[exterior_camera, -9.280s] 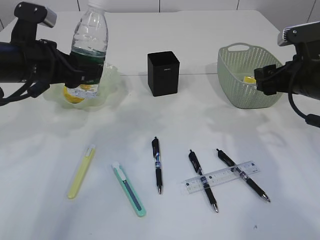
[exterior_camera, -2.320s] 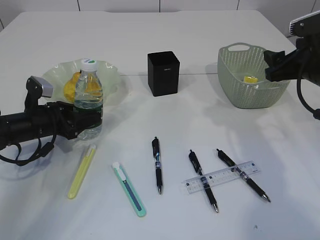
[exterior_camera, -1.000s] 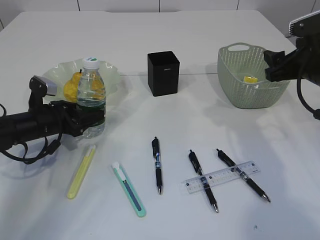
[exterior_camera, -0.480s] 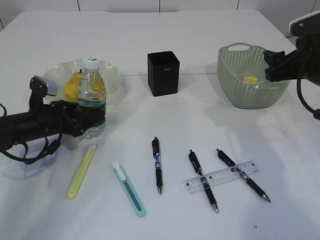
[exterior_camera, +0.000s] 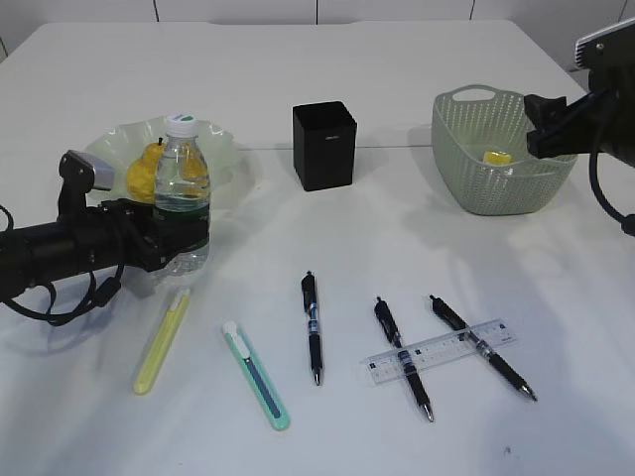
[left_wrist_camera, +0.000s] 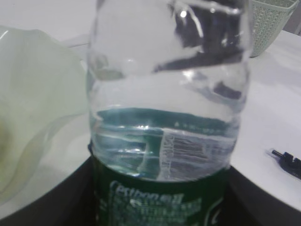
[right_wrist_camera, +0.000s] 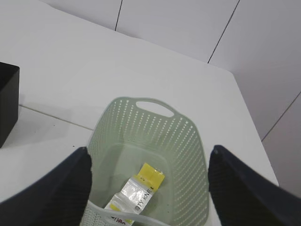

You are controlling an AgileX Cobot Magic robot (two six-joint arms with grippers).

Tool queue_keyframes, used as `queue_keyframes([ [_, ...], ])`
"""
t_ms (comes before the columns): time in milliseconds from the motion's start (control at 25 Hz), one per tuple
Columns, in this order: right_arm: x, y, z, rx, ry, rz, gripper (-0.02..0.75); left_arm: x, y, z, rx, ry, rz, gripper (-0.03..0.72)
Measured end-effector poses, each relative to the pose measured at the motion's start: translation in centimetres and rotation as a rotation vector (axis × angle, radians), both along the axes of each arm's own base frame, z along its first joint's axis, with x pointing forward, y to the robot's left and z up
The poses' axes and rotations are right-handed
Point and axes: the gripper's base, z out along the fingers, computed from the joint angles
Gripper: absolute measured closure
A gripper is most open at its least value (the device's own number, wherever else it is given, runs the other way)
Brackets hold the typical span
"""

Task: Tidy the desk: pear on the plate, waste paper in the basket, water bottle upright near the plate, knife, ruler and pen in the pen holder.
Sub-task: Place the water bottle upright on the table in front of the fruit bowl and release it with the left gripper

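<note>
Left gripper (exterior_camera: 177, 241) standing the water bottle (exterior_camera: 182, 188) upright by the plate (exterior_camera: 226, 159)

Its fingers are bracketing the labelled base (grip or release, I cannot tell), bottle at the plate's 5 o'clock, pear (exterior_camera: 147, 171) plated. Right gripper (right_wrist_camera: 148, 188) is hovering wide and empty above the basket (exterior_camera: 466, 178). Next calls for retreating cleanly, then fetching pens.

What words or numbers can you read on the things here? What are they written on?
"CITY KNIFE", roughly, in small dark letters on the yellow and clear packet lying in the basket; the last letters are unclear.
White lettering on the water bottle's green label, seen in the left wrist view: blurred, something like "C'estbon", not certain.
Fine markings on the ruler: too small to read.
A faint mark on the pen holder: unreadable.
</note>
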Motion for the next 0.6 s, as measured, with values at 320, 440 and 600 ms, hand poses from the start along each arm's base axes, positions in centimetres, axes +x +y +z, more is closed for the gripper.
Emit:
queue_keyframes([
  [320, 0.01, 0.0, 0.05, -0.001, -0.006, 0.0, 0.167, 0.0, 0.0, 0.0, 0.0, 0.0, 0.0, 0.244],
  [440, 0.01, 0.0, 0.05, -0.001, -0.006, 0.0, 0.167, 0.0, 0.0, 0.0, 0.0, 0.0, 0.0, 0.244],
  [600, 0.01, 0.0, 0.07, -0.006, -0.008, 0.001, 0.167, -0.01, -0.01, -0.01, 0.001, 0.0, -0.002, 0.244],
])
